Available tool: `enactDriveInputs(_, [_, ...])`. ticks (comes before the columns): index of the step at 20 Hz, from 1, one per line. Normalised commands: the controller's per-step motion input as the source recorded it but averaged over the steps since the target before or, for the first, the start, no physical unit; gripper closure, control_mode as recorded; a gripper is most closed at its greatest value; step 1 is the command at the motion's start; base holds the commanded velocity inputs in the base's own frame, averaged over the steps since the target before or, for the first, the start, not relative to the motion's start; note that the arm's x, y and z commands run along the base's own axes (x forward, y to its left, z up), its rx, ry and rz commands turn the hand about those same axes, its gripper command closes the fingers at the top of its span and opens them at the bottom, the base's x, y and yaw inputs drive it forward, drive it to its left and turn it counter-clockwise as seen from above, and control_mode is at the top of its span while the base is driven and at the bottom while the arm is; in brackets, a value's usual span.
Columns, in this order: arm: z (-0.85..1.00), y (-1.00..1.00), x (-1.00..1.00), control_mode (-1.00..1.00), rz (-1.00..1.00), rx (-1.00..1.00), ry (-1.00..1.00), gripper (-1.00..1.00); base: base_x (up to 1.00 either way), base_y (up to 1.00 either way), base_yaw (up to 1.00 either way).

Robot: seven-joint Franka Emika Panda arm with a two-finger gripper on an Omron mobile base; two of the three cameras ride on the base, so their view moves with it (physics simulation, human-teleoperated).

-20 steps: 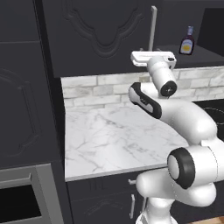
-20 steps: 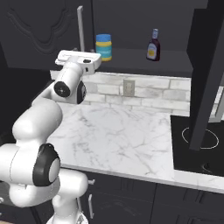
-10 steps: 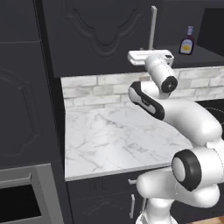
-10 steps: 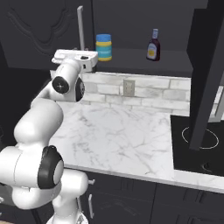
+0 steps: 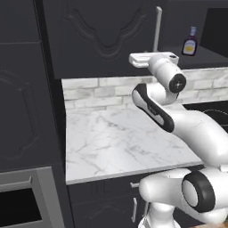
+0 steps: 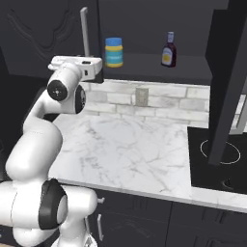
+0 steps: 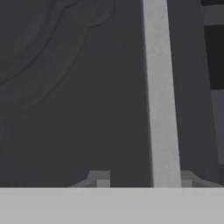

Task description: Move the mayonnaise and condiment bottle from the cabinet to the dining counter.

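Note:
The mayonnaise [image 6: 114, 51], a yellow jar with a blue lid, stands on the shelf of the near-black cabinet [image 5: 107, 35]. The dark condiment bottle [image 6: 168, 49] with a blue-grey cap stands to its right, and it shows again [image 5: 190, 43] at the far right of the left base view. My gripper [image 6: 87, 60] is at the lower end of the left door's silver bar handle [image 6: 84, 29], left of the jar. In the hand view the handle [image 7: 161, 109] runs up between my fingertips [image 7: 186, 179], close against the right one, with the gripper [image 7: 143, 180] still open. The dining counter is out of view.
A marble worktop [image 5: 116, 138] backed by grey brick tiles lies under the cabinet. The cabinet's right door [image 6: 226, 77] hangs open over a black cooktop [image 6: 217, 154]. Tall dark cabinets [image 5: 26, 89] stand to the left, with an oven opening [image 5: 18, 205] low down.
The hand has pulled the door out a little by the bottom of its handle. The jar and the bottle have stayed in place.

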Motion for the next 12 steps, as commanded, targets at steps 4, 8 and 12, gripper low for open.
enactDriveInputs(4, [0.00, 0.70, -0.93, -1.00, 0.00, -0.01, 0.04, 1.00, 0.00, 0.00, 0.00])
enactDriveInputs(8, [0.00, 0.85, -0.95, -1.00, 0.00, -0.02, 0.07, 1.00, 0.00, 0.00, 0.00])
enactDriveInputs(12, [0.01, 0.80, -0.93, -1.00, 0.00, -0.01, 0.11, 1.00, 0.00, 0.00, 0.00])
